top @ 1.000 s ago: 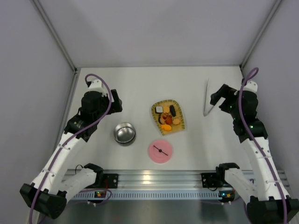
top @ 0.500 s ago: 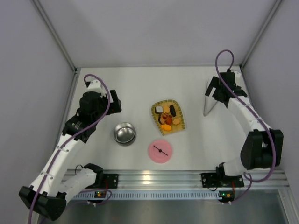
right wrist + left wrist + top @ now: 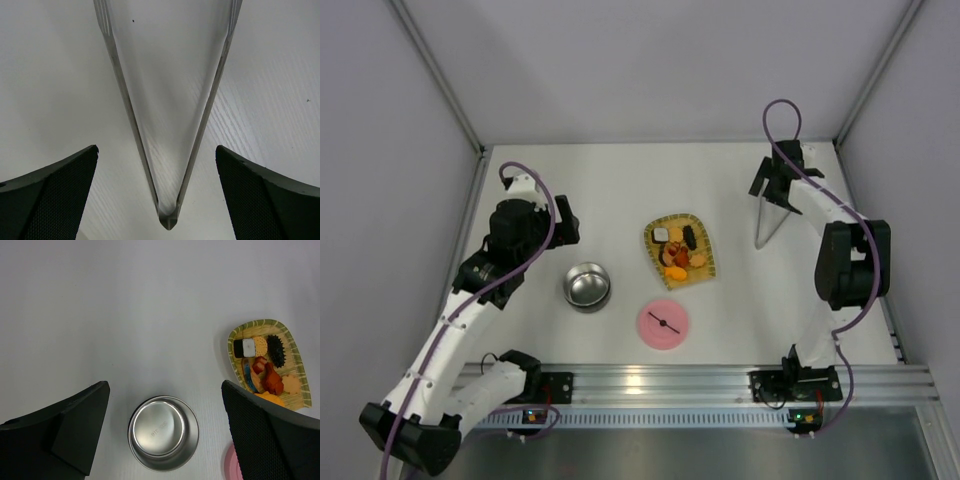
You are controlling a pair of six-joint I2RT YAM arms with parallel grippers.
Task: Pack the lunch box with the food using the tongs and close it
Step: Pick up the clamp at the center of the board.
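The tongs [image 3: 763, 228] lie at the far right of the table. In the right wrist view their joined end [image 3: 168, 220] sits between my right gripper's [image 3: 156, 147] open fingers, which touch neither arm. The right gripper [image 3: 772, 186] hovers over the tongs' far part. The steel lunch box [image 3: 587, 285] stands empty left of centre, and its pink lid [image 3: 663, 324] lies flat nearer the front. The food [image 3: 679, 252] sits on a yellow tray [image 3: 705, 236]. My left gripper [image 3: 164, 387] is open above the lunch box [image 3: 163, 432], holding nothing.
White walls close in the table on the left, back and right. The yellow tray [image 3: 235, 337] with the food [image 3: 265, 372] shows at the right of the left wrist view, and the pink lid's edge [image 3: 229, 465] at the bottom.
The right arm has swung from the right side out to the far right, bringing its open gripper over the tongs. The left arm has barely shifted.
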